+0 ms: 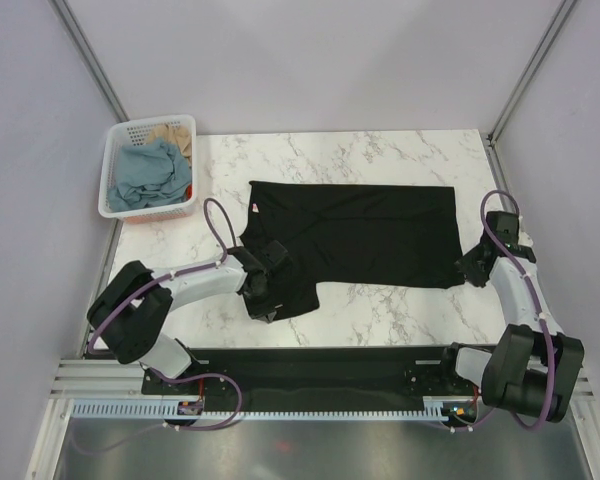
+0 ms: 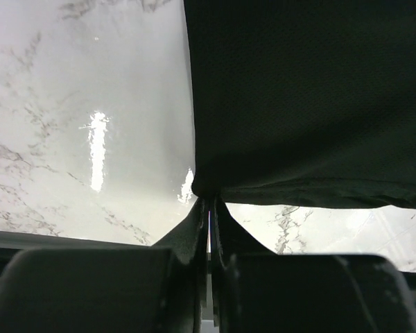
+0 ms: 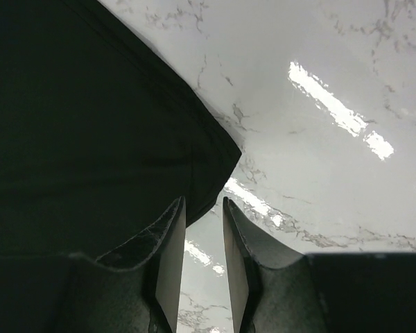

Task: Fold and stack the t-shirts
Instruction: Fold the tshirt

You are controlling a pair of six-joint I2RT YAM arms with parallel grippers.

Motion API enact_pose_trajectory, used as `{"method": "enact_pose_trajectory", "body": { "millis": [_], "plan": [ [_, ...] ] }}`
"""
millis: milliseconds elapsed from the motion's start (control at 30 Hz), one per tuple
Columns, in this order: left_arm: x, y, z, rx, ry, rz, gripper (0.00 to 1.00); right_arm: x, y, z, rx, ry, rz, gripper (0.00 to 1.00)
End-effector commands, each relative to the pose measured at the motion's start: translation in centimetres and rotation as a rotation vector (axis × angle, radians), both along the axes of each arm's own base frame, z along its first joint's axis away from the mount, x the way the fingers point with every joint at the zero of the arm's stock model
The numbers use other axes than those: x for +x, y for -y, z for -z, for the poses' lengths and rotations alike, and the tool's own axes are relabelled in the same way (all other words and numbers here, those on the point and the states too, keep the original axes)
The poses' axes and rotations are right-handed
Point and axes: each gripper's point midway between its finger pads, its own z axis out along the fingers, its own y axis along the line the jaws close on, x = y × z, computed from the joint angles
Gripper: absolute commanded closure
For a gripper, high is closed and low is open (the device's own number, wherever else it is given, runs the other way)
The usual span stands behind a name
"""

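Where the left gripper [image 2: 209, 208] meets cloth, its fingers are pressed together, clamped on an edge of the black t-shirt [image 2: 305, 97]. Only the left wrist view shows that pinch; the top view hides it under the wrist. Right gripper [image 3: 204, 208]: fingers apart, marble table [image 3: 319, 139] visible through the gap, shirt corner just beside one finger, contact unclear. Top view alone gives the layout: shirt spread mid-table, neck toward the left, small pinkish neck label [image 1: 252, 208], too small to read. White basket [image 1: 107, 195] at the far-left corner holds a blue t-shirt [image 1: 145, 175] and a tan t-shirt [image 1: 177, 135].
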Motion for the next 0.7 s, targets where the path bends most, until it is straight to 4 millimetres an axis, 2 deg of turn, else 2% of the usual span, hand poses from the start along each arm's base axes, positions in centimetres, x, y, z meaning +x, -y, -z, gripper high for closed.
{"method": "enact_pose_trajectory", "body": {
  "millis": [0, 133, 367, 533, 667],
  "plan": [
    [2.0, -0.6, -0.8, 0.042, 0.108, 0.039, 0.98, -0.7, -1.4, 1.4, 0.077, -0.041, -0.018, 0.63],
    [2.7, 0.0, -2.2, 0.004, 0.156, 0.055, 0.98, -1.5, -1.5, 2.7, 0.088, -0.084, 0.004, 0.61],
    [2.5, 0.2, -3.0, -0.009, 0.185, 0.125, 0.98, -1.6, -0.4, 3.7, 0.054, -0.141, 0.037, 0.59],
    [2.8, 0.0, -4.0, -0.022, 0.231, 0.142, 0.98, -0.5, -0.2, 4.2, 0.064, -0.114, 0.047, 0.59],
    [2.8, -0.1, -4.6, -0.033, 0.254, 0.154, 0.98, -0.6, 0.9, 4.5, 0.010, -0.128, 0.071, 0.60]
  ]
}}
